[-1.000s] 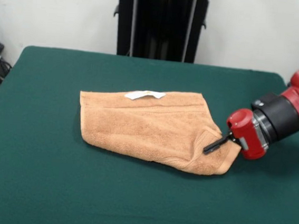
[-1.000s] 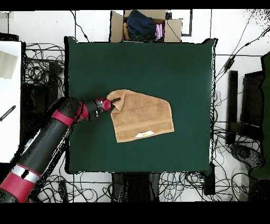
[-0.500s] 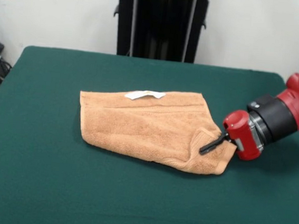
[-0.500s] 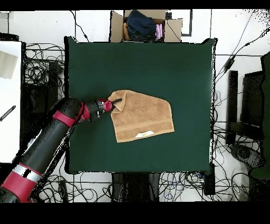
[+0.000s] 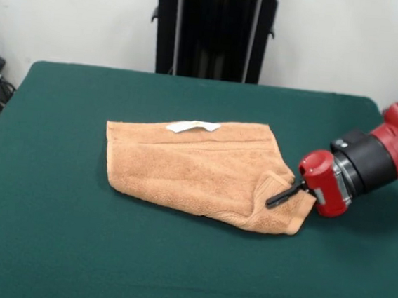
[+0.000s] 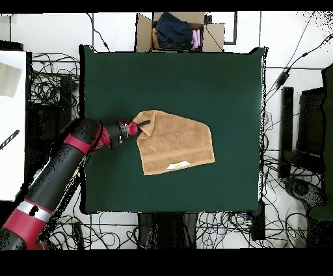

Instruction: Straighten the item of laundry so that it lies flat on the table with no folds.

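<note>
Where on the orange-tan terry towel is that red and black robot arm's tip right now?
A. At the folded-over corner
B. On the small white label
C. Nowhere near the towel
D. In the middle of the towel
A. The gripper sits at the folded-over corner of the orange-tan terry towel, far from the small white label on the opposite edge.

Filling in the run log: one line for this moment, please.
towel: folded, corner flipped over | gripper: on that folded corner, grip unclear | table: towel not flat yet

orange-tan towel [image 5: 197, 170], green table [image 5: 69, 249]
</note>
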Motion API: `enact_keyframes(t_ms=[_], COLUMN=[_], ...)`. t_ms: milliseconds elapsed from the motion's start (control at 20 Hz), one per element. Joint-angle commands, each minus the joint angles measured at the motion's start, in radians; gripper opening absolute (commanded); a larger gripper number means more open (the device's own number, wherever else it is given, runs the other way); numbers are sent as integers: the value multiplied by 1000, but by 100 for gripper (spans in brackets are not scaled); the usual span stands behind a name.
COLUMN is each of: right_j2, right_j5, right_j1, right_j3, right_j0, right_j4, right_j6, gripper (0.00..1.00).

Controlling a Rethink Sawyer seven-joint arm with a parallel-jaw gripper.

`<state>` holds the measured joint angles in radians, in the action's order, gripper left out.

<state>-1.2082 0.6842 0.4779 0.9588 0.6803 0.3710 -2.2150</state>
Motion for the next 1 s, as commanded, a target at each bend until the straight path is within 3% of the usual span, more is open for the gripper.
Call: enact_keyframes(t_ms=[50, 800, 1000], right_j2=[33, -104, -232], right_j5=[115, 292, 426], right_j1=[110, 177, 219], right_j3=[-213, -371, -456], right_j0=[-77, -141, -189], right_j4=[126, 176, 196], right_j6=[-361, -468, -586], gripper=[0, 0, 0])
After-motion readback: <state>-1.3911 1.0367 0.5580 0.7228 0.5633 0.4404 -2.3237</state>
